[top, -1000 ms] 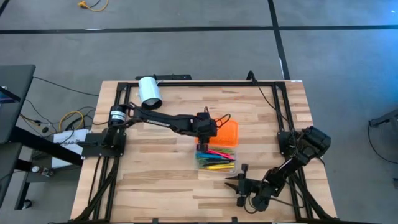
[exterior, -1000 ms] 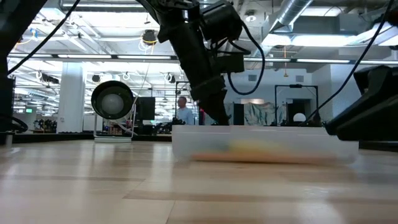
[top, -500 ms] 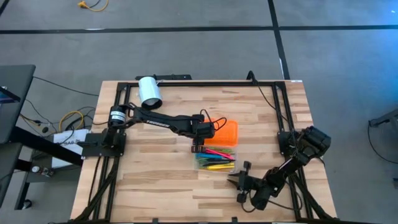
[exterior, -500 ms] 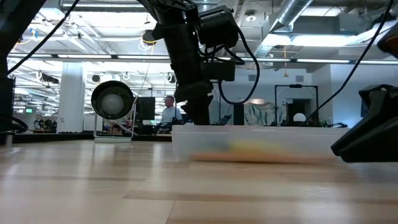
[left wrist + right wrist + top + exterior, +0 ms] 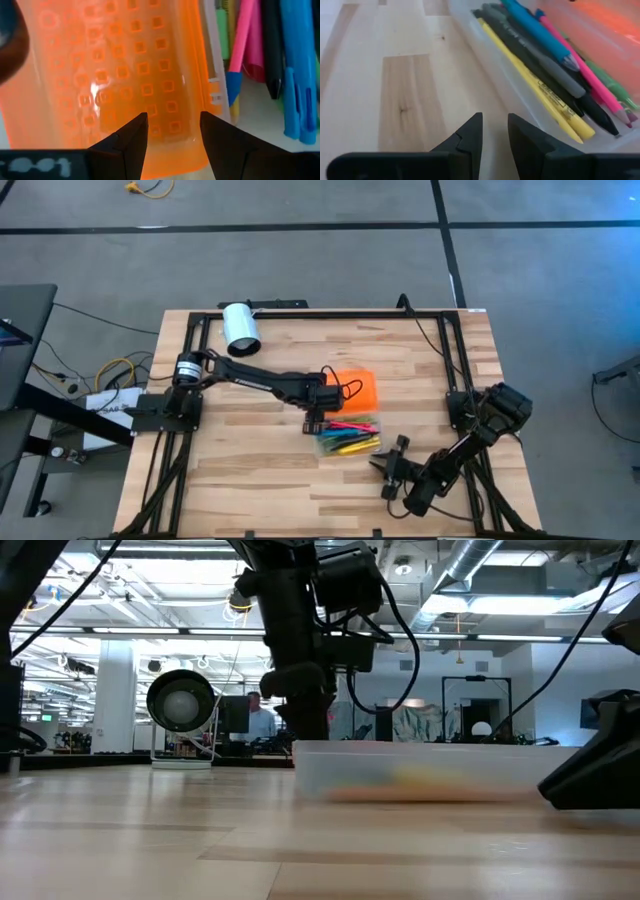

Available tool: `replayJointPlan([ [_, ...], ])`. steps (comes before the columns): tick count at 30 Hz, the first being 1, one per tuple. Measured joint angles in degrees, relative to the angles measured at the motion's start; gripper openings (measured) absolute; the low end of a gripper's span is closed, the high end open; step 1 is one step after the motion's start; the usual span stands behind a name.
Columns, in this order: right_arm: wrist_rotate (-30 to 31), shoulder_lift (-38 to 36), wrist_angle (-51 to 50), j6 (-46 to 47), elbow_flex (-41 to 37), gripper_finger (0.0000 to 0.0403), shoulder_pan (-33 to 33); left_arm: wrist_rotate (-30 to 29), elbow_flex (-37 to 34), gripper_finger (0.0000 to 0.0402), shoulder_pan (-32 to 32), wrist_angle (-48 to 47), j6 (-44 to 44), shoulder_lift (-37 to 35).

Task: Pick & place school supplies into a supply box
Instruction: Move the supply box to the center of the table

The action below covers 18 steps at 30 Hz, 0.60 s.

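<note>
- High view: the box (image 5: 348, 436) lies near the middle of the table (image 5: 250, 480), its clear body full of pens (image 5: 350, 442). Its orange lid (image 5: 352, 388) lies open flat on the far side of the body. The left gripper (image 5: 314, 420) hangs at the box's left end, where lid and body meet. The right gripper (image 5: 383, 471) sits low near the table's front edge, just off the box's front right corner and apart from it. A white cylinder (image 5: 240, 326) lies by the table's far left corner.
- Low view: the box (image 5: 430, 771) rests flat on the table (image 5: 200, 840). The left arm (image 5: 300, 640) comes down just behind its left end. A person (image 5: 262, 718) shows in the room beyond.
- Left wrist view: the left gripper (image 5: 174, 135) has its fingers (image 5: 127, 142) apart and empty, straddling the lid (image 5: 120, 75) near its end edge. The pens (image 5: 280, 65) lie beside the lid.
- Right wrist view: the right gripper (image 5: 494, 137) has its fingers (image 5: 470, 135) a little apart, holding nothing, over bare table (image 5: 395, 75). The box wall (image 5: 495, 65) lies just ahead, with yellow, black, grey, blue and pink pens (image 5: 545, 65) inside.
</note>
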Motion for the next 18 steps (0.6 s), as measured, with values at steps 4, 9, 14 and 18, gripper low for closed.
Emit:
replayJointPlan([
  [4, 1.2, 0.0, -1.3, 1.6, 0.0, 0.0086, 0.0, 2.0, 0.0, 0.0172, -0.9, -1.0, -0.4, 0.0],
  [9, 2.5, 0.0, -2.2, 2.6, 0.0, 0.0086, 0.0, 2.7, 0.0, 0.0172, -2.6, -2.2, -1.3, 0.0],
  [14, 4.1, -0.2, -2.4, 2.6, 0.0, 0.0086, -0.3, 3.0, 0.0, 0.0172, -4.7, -3.9, -2.5, 0.0],
  [18, 4.6, -0.3, -2.5, 2.6, 0.0, 0.0086, -1.0, 3.0, 0.0, 0.0172, -6.6, -4.3, -3.3, 0.0],
])
